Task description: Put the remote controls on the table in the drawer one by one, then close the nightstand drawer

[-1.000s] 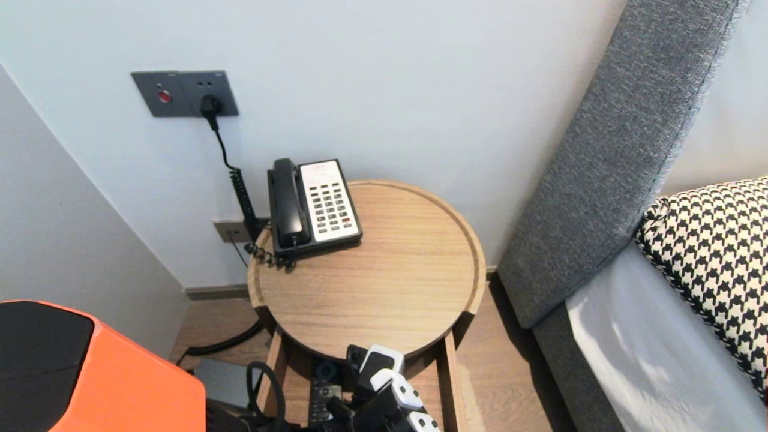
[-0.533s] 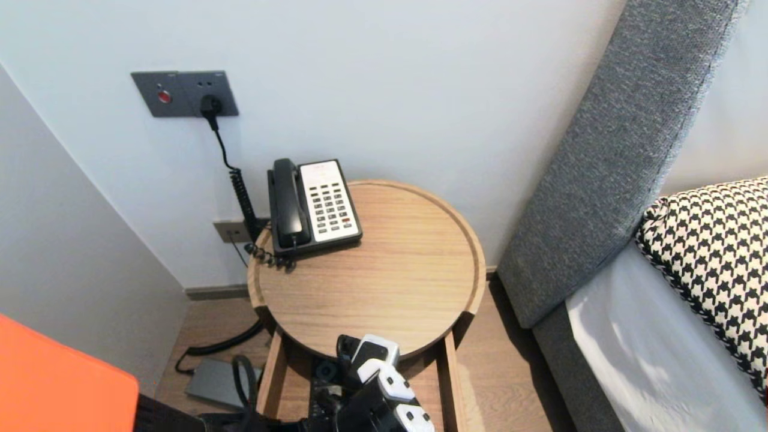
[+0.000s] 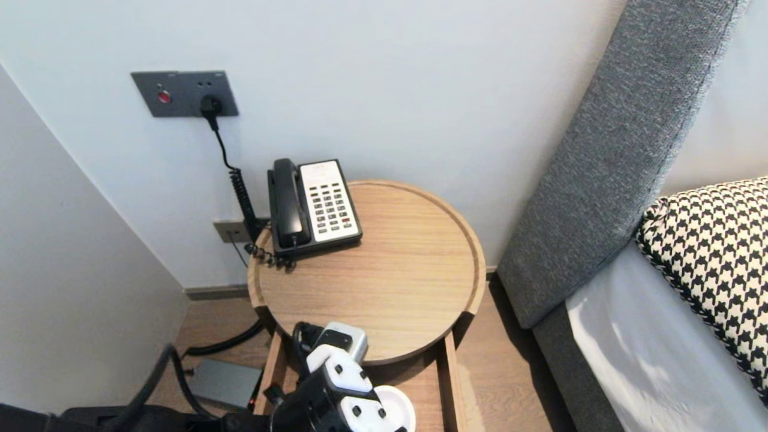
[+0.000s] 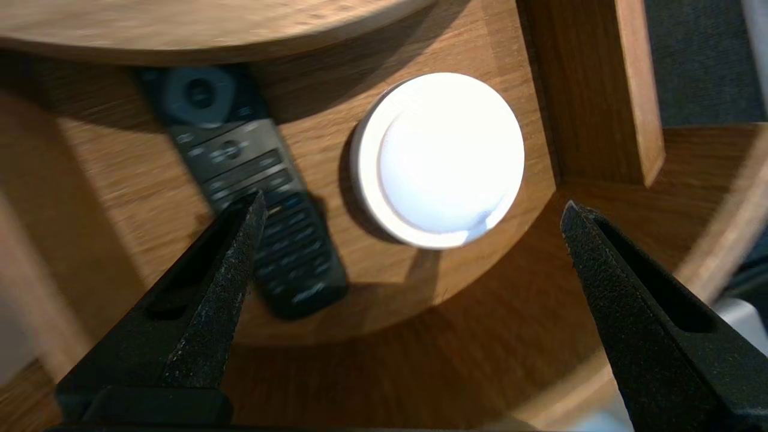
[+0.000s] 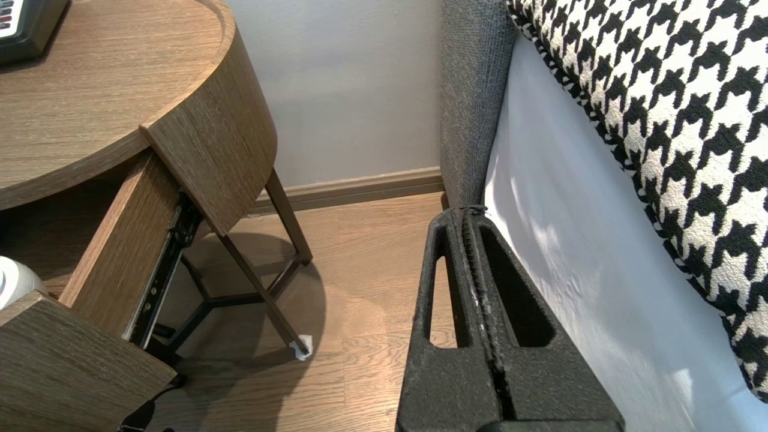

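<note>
Left wrist view alone shows the remote [image 4: 231, 153], lettering blurred, beside a white lid [image 4: 444, 159] in the drawer [image 4: 108, 198] below the spread left tool [image 4: 413, 203]; right tool [image 5: 467, 219] pressed together.

Left arm [image 3: 333, 393] low at near edge of round side table [image 3: 384, 282], wrist bent downward. Left gripper [image 4: 412, 203] below tabletop level, jaws spread wide, holding nothing. Right gripper [image 5: 465, 217] parked right of table, fingers pressed together.

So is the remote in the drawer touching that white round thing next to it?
Apart. The left wrist view shows a strip of shadowed drawer floor between the remote and the white round thing.
</note>
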Available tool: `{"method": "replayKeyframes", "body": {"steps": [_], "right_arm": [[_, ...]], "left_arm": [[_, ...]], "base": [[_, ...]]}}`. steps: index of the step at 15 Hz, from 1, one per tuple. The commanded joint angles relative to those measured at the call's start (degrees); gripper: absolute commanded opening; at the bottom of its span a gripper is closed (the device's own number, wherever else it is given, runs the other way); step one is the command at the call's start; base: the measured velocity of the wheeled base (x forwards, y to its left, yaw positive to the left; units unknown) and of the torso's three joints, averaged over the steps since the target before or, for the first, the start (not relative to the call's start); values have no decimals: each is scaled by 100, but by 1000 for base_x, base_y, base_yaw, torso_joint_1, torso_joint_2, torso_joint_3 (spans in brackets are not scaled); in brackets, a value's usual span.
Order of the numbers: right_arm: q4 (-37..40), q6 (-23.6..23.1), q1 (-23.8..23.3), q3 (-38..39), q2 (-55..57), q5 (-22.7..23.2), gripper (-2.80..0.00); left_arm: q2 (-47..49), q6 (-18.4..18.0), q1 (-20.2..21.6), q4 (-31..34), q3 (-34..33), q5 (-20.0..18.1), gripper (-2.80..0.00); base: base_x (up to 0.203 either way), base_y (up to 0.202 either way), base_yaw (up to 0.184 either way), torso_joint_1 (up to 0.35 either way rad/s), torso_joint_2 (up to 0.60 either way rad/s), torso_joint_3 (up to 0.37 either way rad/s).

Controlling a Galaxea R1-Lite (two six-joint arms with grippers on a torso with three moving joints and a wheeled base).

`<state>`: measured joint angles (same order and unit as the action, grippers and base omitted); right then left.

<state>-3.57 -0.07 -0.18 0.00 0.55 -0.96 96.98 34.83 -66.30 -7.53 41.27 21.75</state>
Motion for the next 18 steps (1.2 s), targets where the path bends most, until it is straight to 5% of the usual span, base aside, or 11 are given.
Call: {"method": "replayKeyframes", "body": {"steps": [1, 2, 3, 12, 18], "right_arm": [[-3, -1, 1, 158, 7, 0, -280], [-3, -1, 1, 158, 7, 0, -280], [-3, -1, 1, 158, -2, 0, -280], [-3, -1, 1, 158, 6, 0, -280], [-3, -1, 1, 158, 7, 0, -280]], "left_arm": [[-662, 30, 28, 306, -5, 15, 0], [-880, 32, 54, 515, -5, 14, 0], [-1099, 30, 117, 767, 4, 14, -280], [-2895, -1, 1157, 3149, -2, -154, -280], [-3469, -3, 1198, 3960, -841, -1184, -280]], "base": [[0, 0, 0, 0, 0, 0], [0, 0, 0, 0, 0, 0], [0, 0, 0, 0, 0, 0], [0, 0, 0, 0, 0, 0], [0, 0, 0, 0, 0, 0]]}}
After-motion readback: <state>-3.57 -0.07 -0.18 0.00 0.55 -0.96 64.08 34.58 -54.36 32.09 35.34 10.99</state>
